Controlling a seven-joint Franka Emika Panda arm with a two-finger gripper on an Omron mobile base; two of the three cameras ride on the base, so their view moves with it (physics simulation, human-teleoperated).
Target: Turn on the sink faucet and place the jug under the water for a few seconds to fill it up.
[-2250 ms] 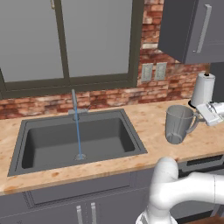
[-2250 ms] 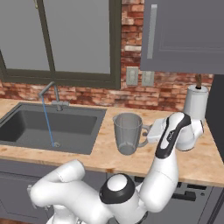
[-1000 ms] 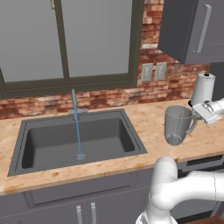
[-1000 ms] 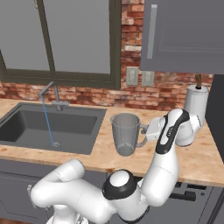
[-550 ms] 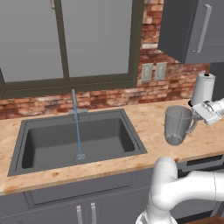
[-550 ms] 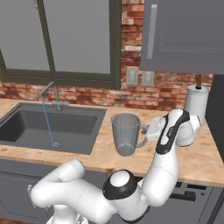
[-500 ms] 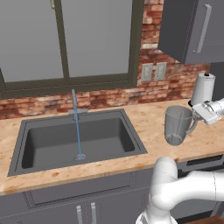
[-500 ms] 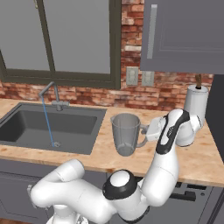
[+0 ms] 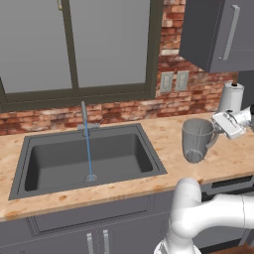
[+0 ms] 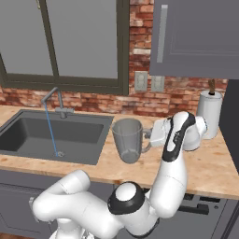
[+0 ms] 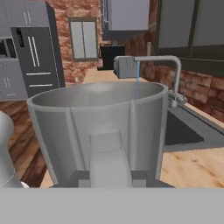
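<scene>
Hand view puts the jug [image 11: 103, 127] dead ahead of my jaws [image 11: 109, 177], its handle [image 11: 107, 157] running down at 6 o'clock between the two dark tips. The jaws are pinching that handle.

In the left base view the jug [image 9: 195, 140] hangs slightly tilted just above the wooden counter [image 9: 233, 156], with the jaws [image 9: 218, 130] at its 3 o'clock, right at the handle. It is translucent grey, wide at the rim, narrower at the base, and looks empty.

The sink [image 9: 129, 154] lies at the jug's 9 o'clock, with a strip of bare counter between them. The faucet [image 9: 84, 115] stands at the back rim, and a thin blue stream of water [image 9: 88, 151] drops straight to the drain. In the right base view, the white paper-towel roll [image 10: 208, 114] stands behind the wrist, near the jug's [image 10: 128, 140] 2 o'clock, and the counter's front edge is close at 6 o'clock.
</scene>
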